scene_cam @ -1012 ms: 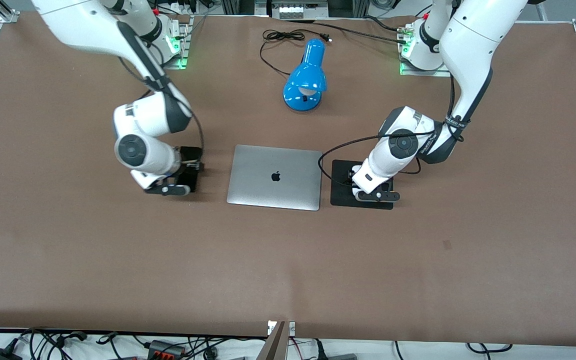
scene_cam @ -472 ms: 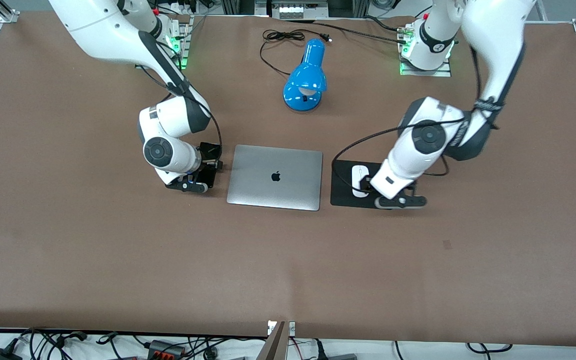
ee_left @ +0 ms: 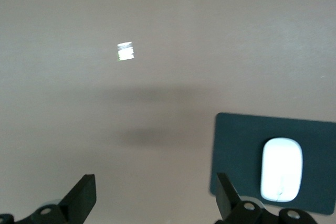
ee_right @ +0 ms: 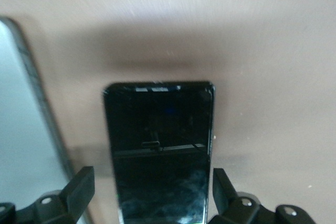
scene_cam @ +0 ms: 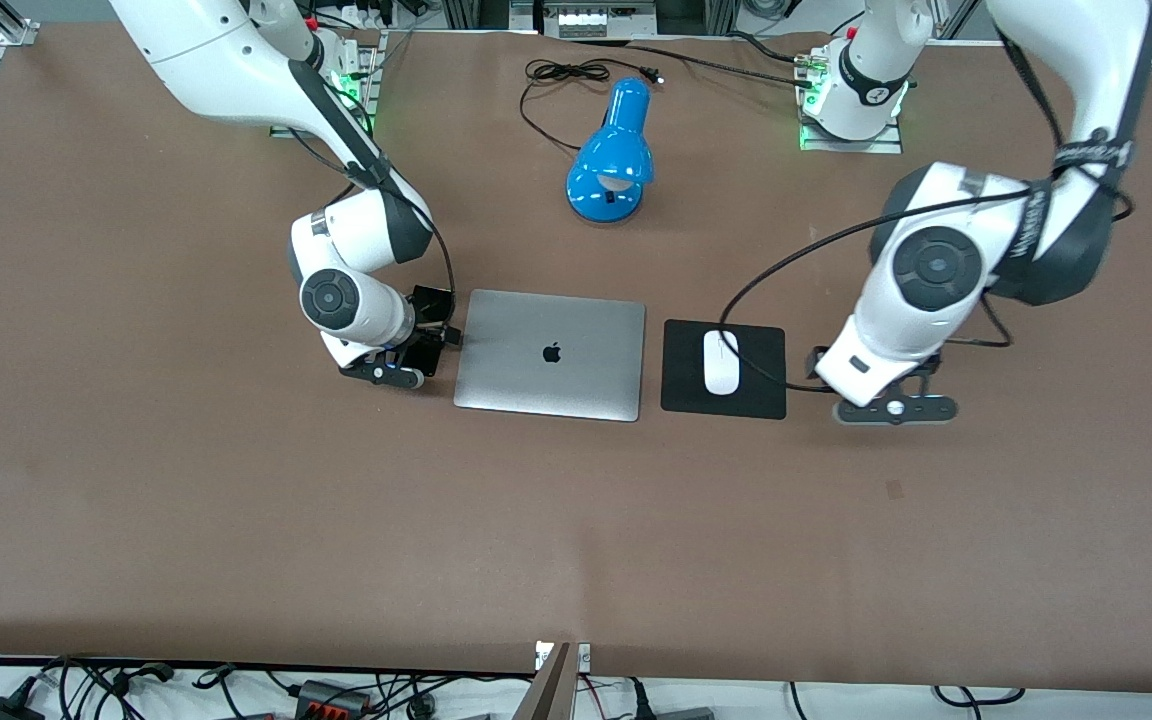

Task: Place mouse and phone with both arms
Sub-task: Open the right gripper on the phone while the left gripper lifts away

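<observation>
The white mouse (scene_cam: 721,362) lies on the black mouse pad (scene_cam: 766,395), beside the laptop toward the left arm's end; both also show in the left wrist view, the mouse (ee_left: 282,169) on the pad (ee_left: 236,145). My left gripper (scene_cam: 886,405) is open and empty (ee_left: 155,203) over bare table beside the pad. The black phone (ee_right: 160,150) lies flat on the table beside the laptop, toward the right arm's end. My right gripper (scene_cam: 404,358) is open (ee_right: 152,192), a finger on each side of the phone with a gap. In the front view the right hand hides most of the phone.
A closed silver laptop (scene_cam: 549,353) lies mid-table; its edge (ee_right: 21,129) runs close along the phone. A blue desk lamp (scene_cam: 611,160) with a black cord (scene_cam: 561,75) stands farther from the front camera. Brown table spreads nearer the camera.
My left gripper has let go of the mouse and moved off the pad toward the left arm's end. My right gripper has moved toward the laptop with the phone.
</observation>
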### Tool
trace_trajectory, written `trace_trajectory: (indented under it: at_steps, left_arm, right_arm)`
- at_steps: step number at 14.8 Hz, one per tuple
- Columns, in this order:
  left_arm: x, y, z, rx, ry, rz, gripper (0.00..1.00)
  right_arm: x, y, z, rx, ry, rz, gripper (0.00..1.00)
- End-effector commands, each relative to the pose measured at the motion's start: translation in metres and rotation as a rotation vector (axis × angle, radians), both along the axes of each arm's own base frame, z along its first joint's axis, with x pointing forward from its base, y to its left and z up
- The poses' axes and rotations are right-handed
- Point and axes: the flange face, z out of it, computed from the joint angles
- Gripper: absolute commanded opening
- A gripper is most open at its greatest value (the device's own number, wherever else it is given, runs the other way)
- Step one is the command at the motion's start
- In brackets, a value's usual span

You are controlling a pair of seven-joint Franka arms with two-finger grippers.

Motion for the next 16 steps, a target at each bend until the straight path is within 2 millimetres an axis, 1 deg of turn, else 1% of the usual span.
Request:
trace_trajectory:
  at_steps: [1, 2, 3, 4, 5, 6, 7, 8, 9, 10, 11, 13, 14, 15, 16]
  left_arm:
    - [0.0, 0.029, 0.044, 0.029, 0.018, -0.042, 1.0]
    - [0.003, 0.038, 0.055, 0.026, 0.027, -0.088, 1.0]
    - [0.007, 0.053, 0.069, 0.018, 0.03, -0.116, 1.0]
    - [0.013, 0.072, 0.089, 0.008, 0.024, -0.118, 1.0]
    - [0.01, 0.078, 0.1, 0.009, 0.056, -0.099, 1.0]
    - [0.005, 0.083, 0.119, -0.002, 0.09, -0.073, 1.0]
    - [-0.001, 0.089, 0.143, -0.028, 0.125, -0.047, 1.0]
    - [-0.007, 0.095, 0.156, -0.061, 0.164, -0.021, 1.0]
    - [-0.013, 0.098, 0.156, -0.092, 0.209, -0.007, 1.0]
    - [-0.018, 0.097, 0.155, -0.096, 0.249, -0.003, 1.0]
    - [-0.02, 0.098, 0.154, -0.09, 0.267, -0.002, 1.0]
    - [-0.019, 0.095, 0.152, -0.097, 0.269, -0.006, 1.0]
    - [-0.016, 0.089, 0.155, -0.105, 0.244, -0.016, 1.0]
    - [-0.012, 0.089, 0.158, -0.118, 0.207, -0.02, 1.0]
    - [-0.01, 0.089, 0.163, -0.141, 0.188, -0.019, 1.0]
  right_arm:
    - [0.016, -0.006, 0.08, 0.004, -0.027, -0.008, 1.0]
    - [0.026, -0.011, 0.108, 0.001, -0.033, 0.004, 1.0]
    - [0.034, -0.013, 0.138, 0.013, -0.043, 0.045, 1.0]
    - [0.047, -0.022, 0.17, 0.017, -0.048, 0.06, 1.0]
    - [0.062, -0.04, 0.199, 0.019, -0.055, 0.069, 1.0]
    - [0.075, -0.057, 0.228, 0.018, -0.066, 0.106, 1.0]
    - [0.087, -0.08, 0.257, 0.011, -0.07, 0.135, 1.0]
    - [0.094, -0.097, 0.283, 0.002, -0.088, 0.146, 1.0]
    - [0.1, -0.116, 0.305, -0.02, -0.112, 0.146, 1.0]
    - [0.103, -0.135, 0.332, -0.049, -0.135, 0.151, 1.0]
    - [0.102, -0.148, 0.351, -0.061, -0.133, 0.155, 1.0]
    - [0.101, -0.167, 0.381, -0.061, -0.134, 0.169, 1.0]
    - [0.103, -0.182, 0.389, -0.06, -0.15, 0.146, 1.0]
    - [0.104, -0.2, 0.396, -0.058, -0.167, 0.119, 1.0]
    - [0.1, -0.221, 0.409, -0.059, -0.189, 0.117, 1.0]
